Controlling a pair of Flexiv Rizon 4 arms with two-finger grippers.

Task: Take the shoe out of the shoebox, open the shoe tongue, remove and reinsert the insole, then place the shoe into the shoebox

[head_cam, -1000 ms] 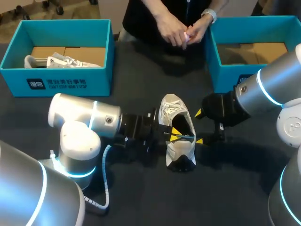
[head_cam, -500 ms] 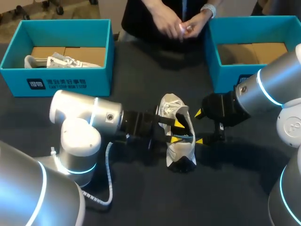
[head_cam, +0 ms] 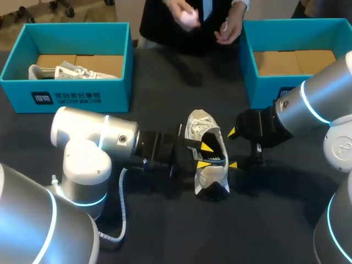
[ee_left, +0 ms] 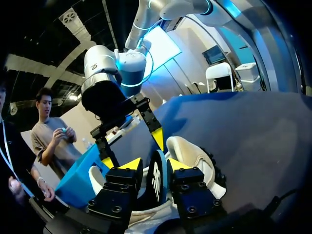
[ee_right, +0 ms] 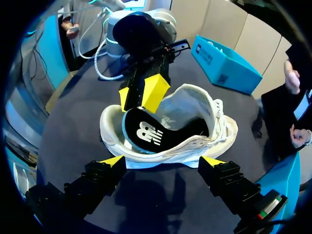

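Dark table (head_cam: pixel 165 236) is carrying everything, and all places here are given from the shoe (head_cam: pixel 212 177). The shoe is lying mid-table, out of both boxes, sole down. Its long axis is running away from the robot, with the laced end on the far side and the dark end on the near side.

The left gripper (head_cam: pixel 205 155) is coming in from the shoe's left side and reaching over the open collar. Its fingers are pressing together on the insole (ee_right: pixel 146 131) from two sides. The insole is sitting partly raised, with its pinched end tilting up above the shoe's rim and the rest lying down inside.

The right gripper (head_cam: pixel 232 148) is hanging just beside the shoe's right side with fingers spread wide and nothing between them. One tip is sitting toward the laced end and one toward the dark end, so its span is lining up with the long axis.

The insole step looks to be in hand. The left arm is the nearer one and is already on the insole, so any pull or push along its reach should be running across the shoe's width. The right arm is looking placed to brace the shoe.

Far left of the shoe, the left box (head_cam: pixel 82 99) is holding another shoe. Far right, the right box (head_cam: pixel 264 91) is showing only cardboard.
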